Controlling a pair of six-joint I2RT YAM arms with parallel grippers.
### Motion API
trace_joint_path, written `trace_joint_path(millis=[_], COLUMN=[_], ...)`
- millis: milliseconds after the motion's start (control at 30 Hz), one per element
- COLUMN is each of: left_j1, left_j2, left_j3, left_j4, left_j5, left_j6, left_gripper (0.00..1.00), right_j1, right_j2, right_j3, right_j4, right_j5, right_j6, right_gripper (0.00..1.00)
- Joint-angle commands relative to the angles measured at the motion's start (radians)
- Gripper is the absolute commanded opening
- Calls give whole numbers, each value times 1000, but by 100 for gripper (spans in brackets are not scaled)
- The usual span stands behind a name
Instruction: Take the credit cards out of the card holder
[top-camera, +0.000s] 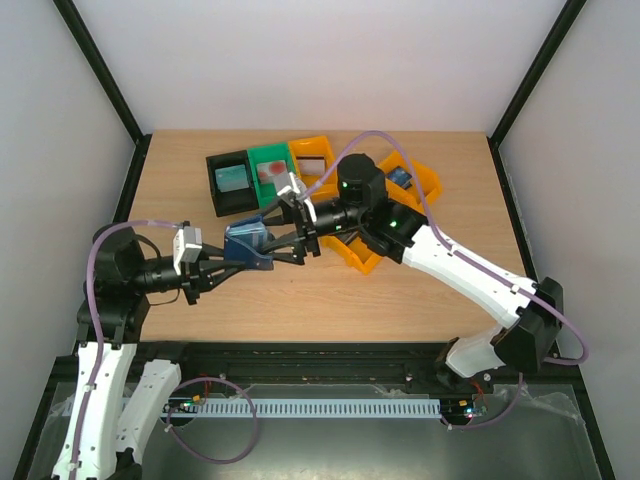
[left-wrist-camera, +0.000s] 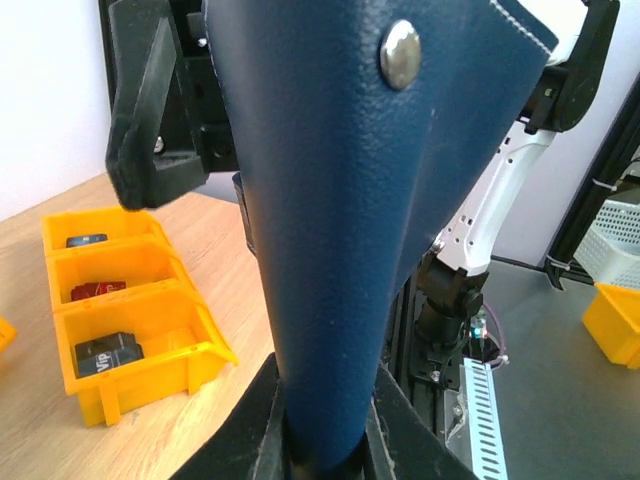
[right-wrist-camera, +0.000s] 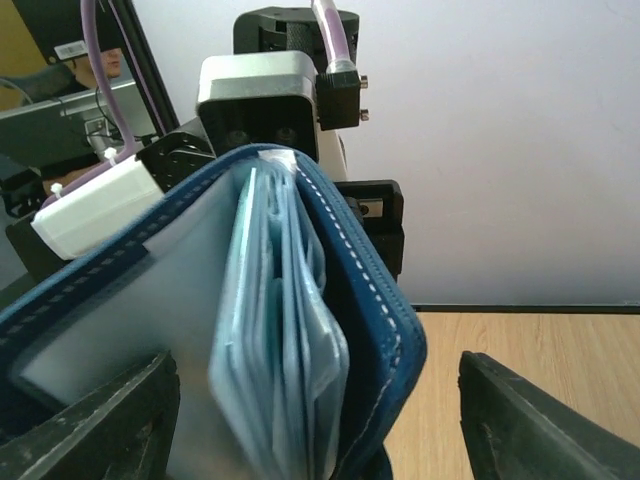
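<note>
Wooden bench, white walls; the card holder is held just 9 o'clock of centre. The left wrist view shows its navy outside and credit cards in an orange bin; the right wrist view shows its grey-blue slots. The left hand clamps the holder; the right hand straddles it, spread wide.

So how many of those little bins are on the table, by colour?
Black bin: 1
Green bin: 1
Orange bins: 4 (one beside the green, three in a row, the middle one under the arm from above)
Total: 6
</note>
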Motion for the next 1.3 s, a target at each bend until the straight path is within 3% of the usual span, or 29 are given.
trace_joint_path(millis=[0,200,233,267,367,400,500,700,767,867,1267], left_j1=[0,0,0,0,0,0,0,-10,-27,-53,-83], left_j2=[-7,-12,-13,-18,-35,-36,-33,-41,-44,-43,-2], left_j3=[-5,-18,-25,-36,-75,-86,-110,-130,-132,-126,-95], left_j4=[44,72,92,121,210,225,230,217,231,243,230], left_j5=[-11,-31,-52,-93,-366,-509,-758,-706,-736,-785,-1126], left_j6=[-9,-30,-63,-103,-210,-225,-205,-138,-125,-80,35], left_gripper=[2,2,2,5,50,58,65,74,81,99,100], right_j1=[37,39,39,40,39,40,40,177,232,281,331], right_j2=[30,52,52,52,53,54,72,185,239,290,339], right_j3=[27,24,24,24,31,35,64,242,316,381,470], right_j4=[68,104,106,104,90,84,25,-252,-307,-329,-353], right_j5=[26,45,67,89,223,301,621,1283,1410,1443,1360], right_j6=[48,111,119,128,166,185,280,336,334,339,298], right_gripper=[72,13,4,2,2,2,2,2,2,1,2])
